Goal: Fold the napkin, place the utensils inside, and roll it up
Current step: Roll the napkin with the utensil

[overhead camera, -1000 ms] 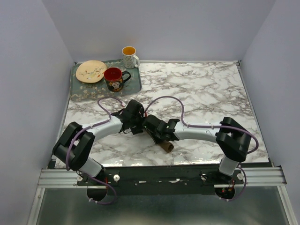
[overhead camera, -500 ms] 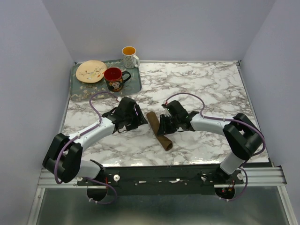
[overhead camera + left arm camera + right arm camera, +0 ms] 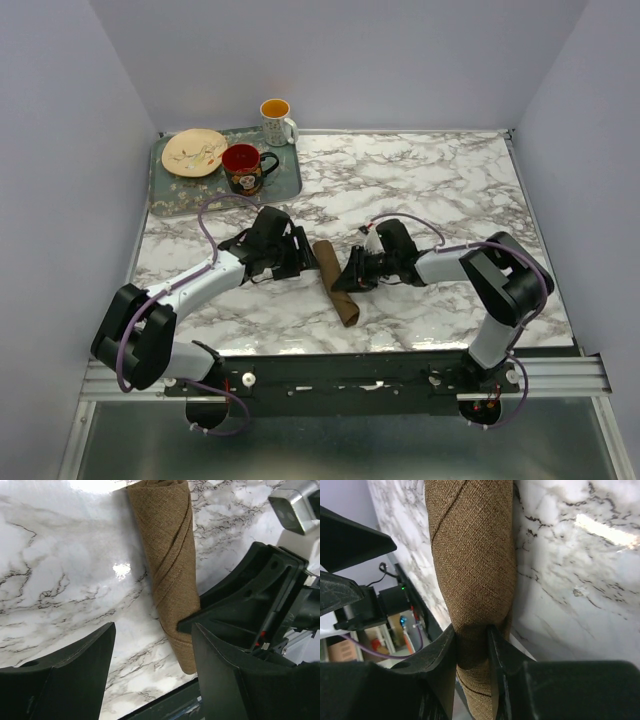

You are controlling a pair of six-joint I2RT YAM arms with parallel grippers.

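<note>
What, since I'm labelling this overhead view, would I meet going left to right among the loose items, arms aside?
Cream floral round plate → red ceramic mug → white spotted mug with orange inside → rolled dark brown cloth napkin.

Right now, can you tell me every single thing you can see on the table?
napkin: one, dark brown, rolled up, lying in the middle of the table near the front
spoon: none showing anywhere
tray: one, grey-green, far left corner
plate: one, cream with a pattern, on the tray
red mug: one, red and black, on the tray
white mug: one, white with dots, orange inside, at the tray's far right corner
table: one, white marble with grey veins
left gripper: one, black, open, next to the roll
right gripper: one, black, pinching the roll
</note>
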